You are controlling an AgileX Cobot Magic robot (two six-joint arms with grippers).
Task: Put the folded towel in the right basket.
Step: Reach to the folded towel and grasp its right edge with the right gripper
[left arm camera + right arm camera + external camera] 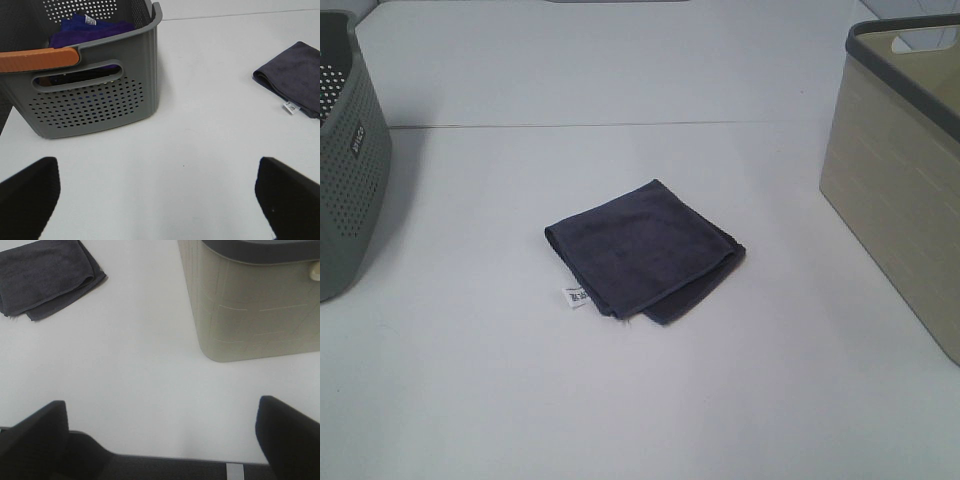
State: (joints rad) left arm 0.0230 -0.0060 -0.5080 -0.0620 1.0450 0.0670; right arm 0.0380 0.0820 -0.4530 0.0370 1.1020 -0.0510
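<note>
A folded dark grey towel [642, 248] with a small white label lies flat on the white table [620, 400], near the middle. It also shows in the left wrist view [295, 75] and in the right wrist view [45, 275]. The right basket [905, 170] is beige with a dark grey rim and stands at the table's right edge; it also shows in the right wrist view [255, 300]. My left gripper [155, 200] is open and empty, well short of the towel. My right gripper [160, 440] is open and empty near the table's front edge. Neither gripper shows in the exterior view.
A grey perforated basket [345, 160] with an orange handle [40, 59] stands at the table's left edge and holds purple cloth [87, 30]. The table's front edge [165, 460] shows in the right wrist view.
</note>
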